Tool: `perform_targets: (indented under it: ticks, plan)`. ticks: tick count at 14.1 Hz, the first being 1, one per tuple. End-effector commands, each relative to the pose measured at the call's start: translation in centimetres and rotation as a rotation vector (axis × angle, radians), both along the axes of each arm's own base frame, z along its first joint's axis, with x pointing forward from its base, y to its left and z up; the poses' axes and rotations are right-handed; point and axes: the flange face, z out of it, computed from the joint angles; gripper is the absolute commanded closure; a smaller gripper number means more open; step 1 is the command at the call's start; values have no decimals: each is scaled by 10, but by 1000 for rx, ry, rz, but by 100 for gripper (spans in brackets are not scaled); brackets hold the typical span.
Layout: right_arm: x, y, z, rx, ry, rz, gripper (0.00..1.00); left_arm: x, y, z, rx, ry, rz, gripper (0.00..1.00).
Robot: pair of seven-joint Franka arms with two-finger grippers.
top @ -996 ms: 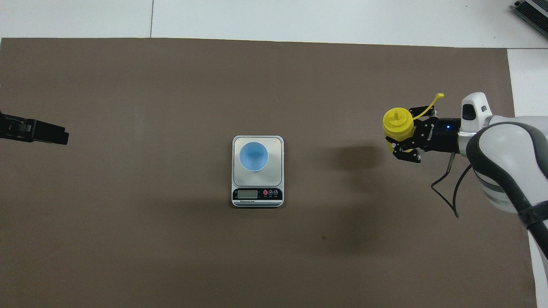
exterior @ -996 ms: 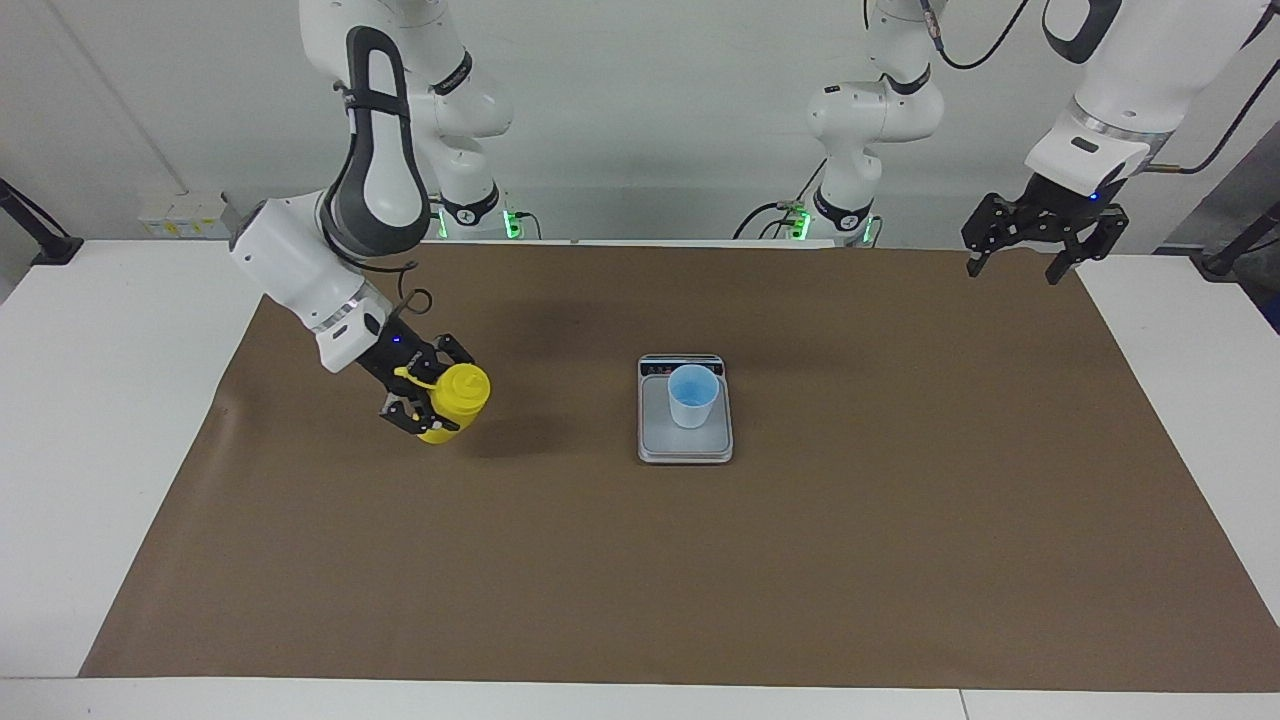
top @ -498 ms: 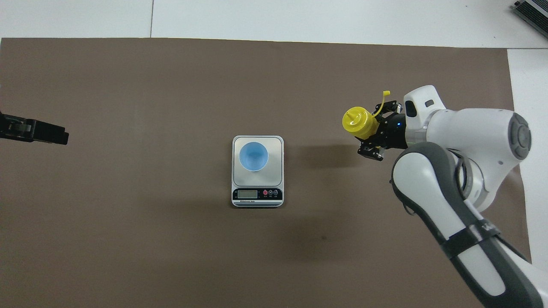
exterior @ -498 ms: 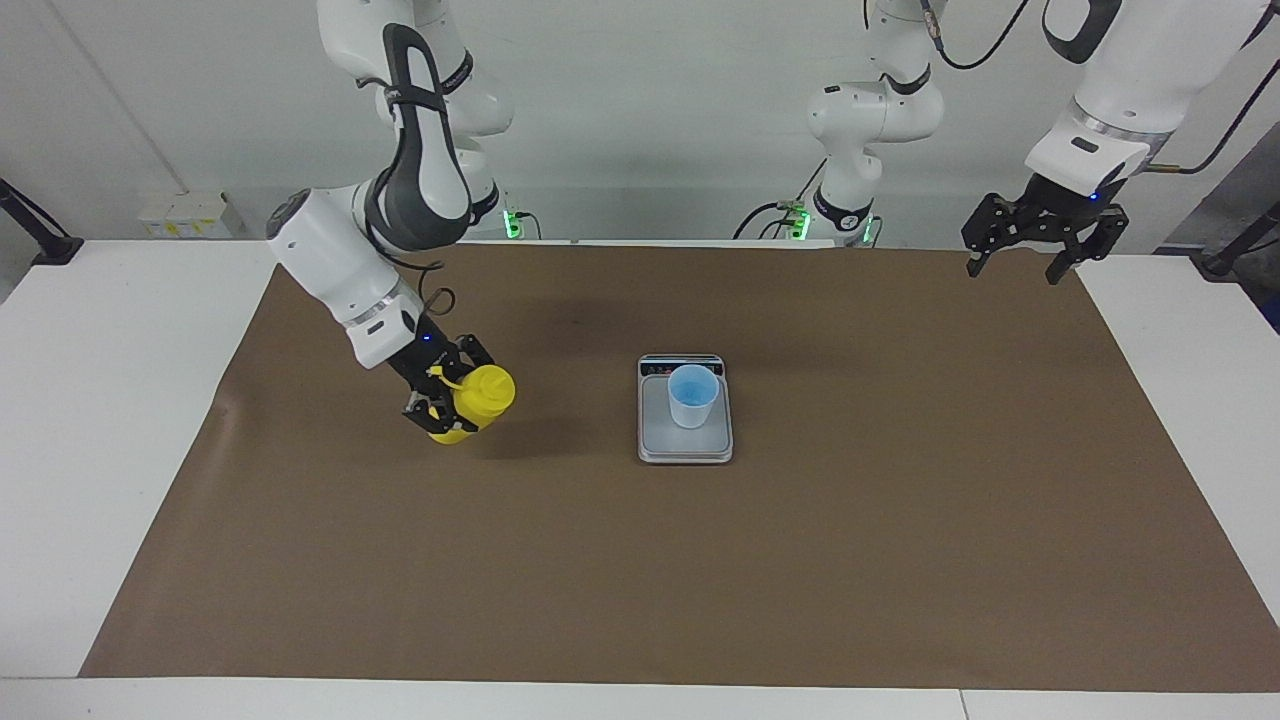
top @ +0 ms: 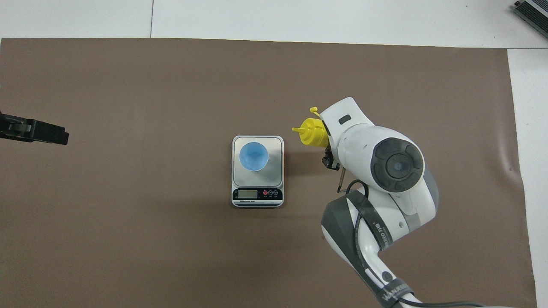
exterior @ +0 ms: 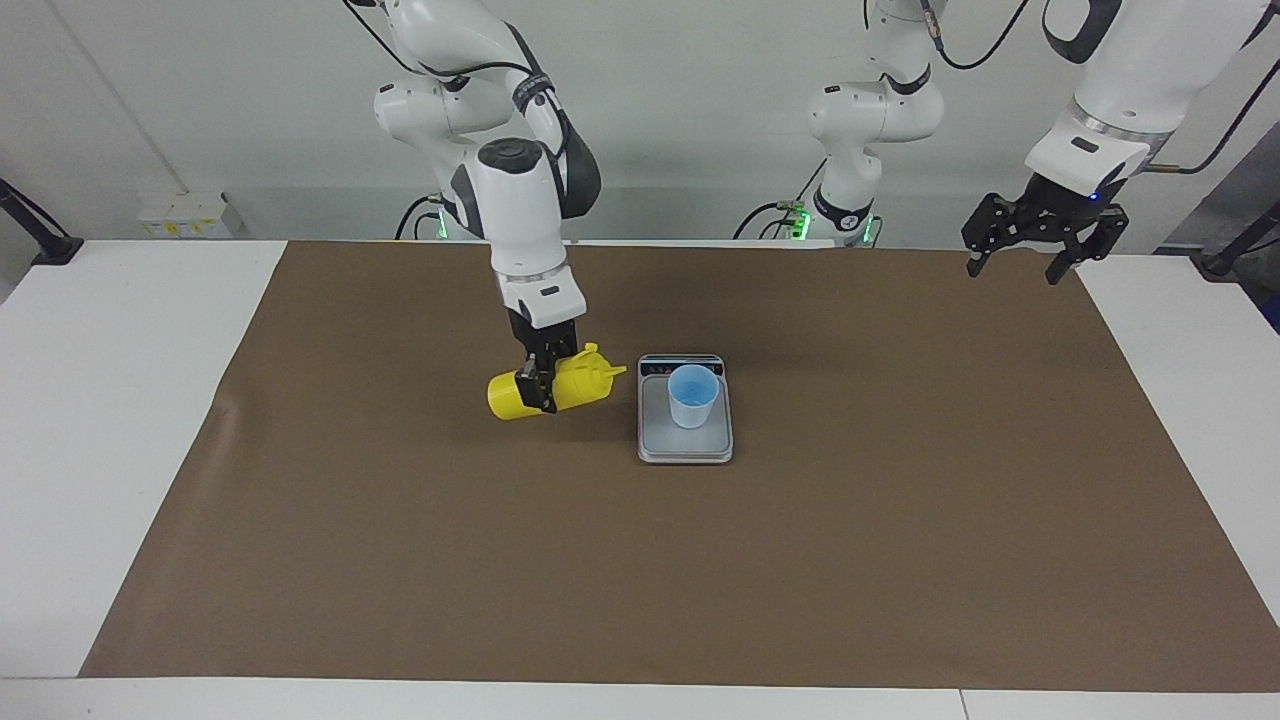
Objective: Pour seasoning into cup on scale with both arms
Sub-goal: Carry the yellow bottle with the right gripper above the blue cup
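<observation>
My right gripper (exterior: pixel 540 393) is shut on the yellow seasoning bottle (exterior: pixel 575 385) and holds it on its side, in the air over the mat. The nozzle points at the scale (exterior: pixel 685 442) and stops just short of its edge. In the overhead view only the bottle's cap end (top: pixel 311 133) shows; my right arm covers the rest. The pale blue cup (exterior: pixel 692 398) stands upright on the scale's plate (top: pixel 276 147), and its blue inside (top: pixel 253 156) shows from above. My left gripper (exterior: pixel 1012 268) waits open in the air over the mat's side edge at the left arm's end (top: pixel 38 132).
A brown mat (exterior: pixel 640 570) covers most of the white table (exterior: pixel 120 420). The scale's display strip (top: pixel 257 194) faces the robots. A dark object (top: pixel 533 10) lies at the table's farthest corner, toward the right arm's end.
My right arm has carried the bottle across the mat toward the scale and turned it from upright onto its side, nozzle toward the cup. The left arm has not moved.
</observation>
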Motion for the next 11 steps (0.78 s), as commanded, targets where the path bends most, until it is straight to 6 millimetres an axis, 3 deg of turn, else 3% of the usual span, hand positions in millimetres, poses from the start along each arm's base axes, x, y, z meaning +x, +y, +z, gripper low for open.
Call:
perform_targets:
  ticks: [1, 3, 7, 9, 11]
  plan:
    - [14, 17, 23, -41, -39, -8, 100, -8, 4, 1, -12, 10, 3, 0]
    - [18, 51, 26, -36, -38, 12, 100, -8, 4, 1, -12, 10, 3, 0]
    - [17, 70, 16, -172, -96, 108, 100, -8, 4, 1, -12, 10, 3, 0]
    - [5, 94, 9, -208, -98, 162, 100, -8, 4, 1, -12, 10, 3, 0]
    - [0, 101, 4, -363, -127, 226, 100, -8, 4, 1, -12, 10, 3, 0]
